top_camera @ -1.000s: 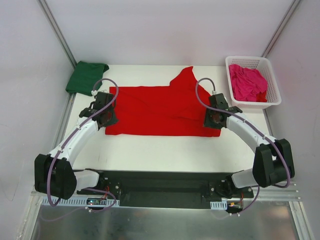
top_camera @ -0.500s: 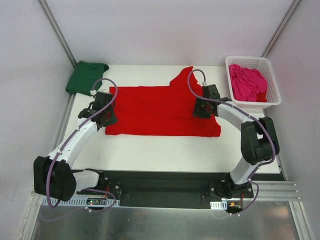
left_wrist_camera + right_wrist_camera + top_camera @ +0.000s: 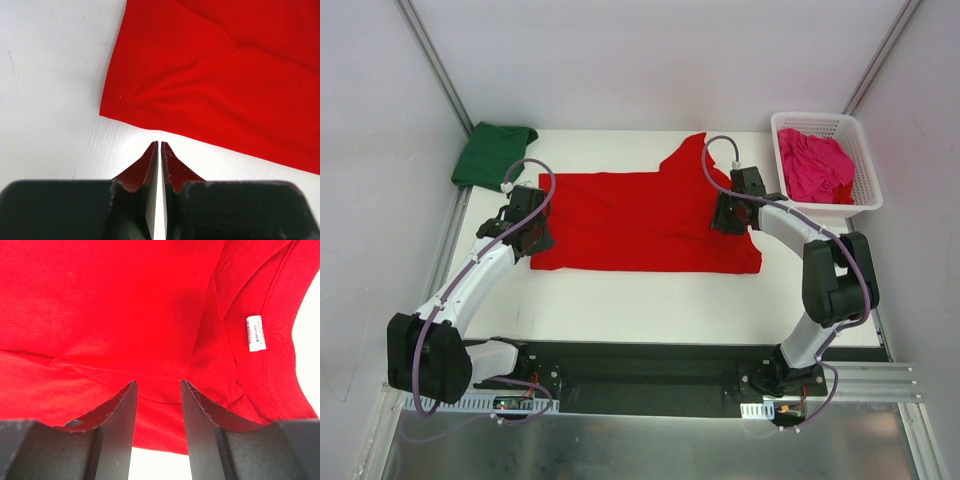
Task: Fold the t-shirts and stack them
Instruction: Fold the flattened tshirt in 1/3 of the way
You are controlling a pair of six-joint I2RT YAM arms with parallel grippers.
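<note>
Left gripper [image 3: 159, 146] closed, empty, off red t-shirt [image 3: 640, 220] on table [image 3: 620, 300] left-edge side; right gripper [image 3: 157, 385] spread, empty, over collar layers, may snag extra plies and bunch the fold.

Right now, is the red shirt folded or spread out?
Partly folded: the red shirt lies flat on the table with its near side folded in, one sleeve sticking out at its far edge.

at least four t-shirts (two red [image 3: 630, 220], green [image 3: 492, 152], pink [image 3: 815, 165]), one basket [image 3: 866, 172], two arms [image 3: 470, 285] [image 3: 790, 228]
</note>
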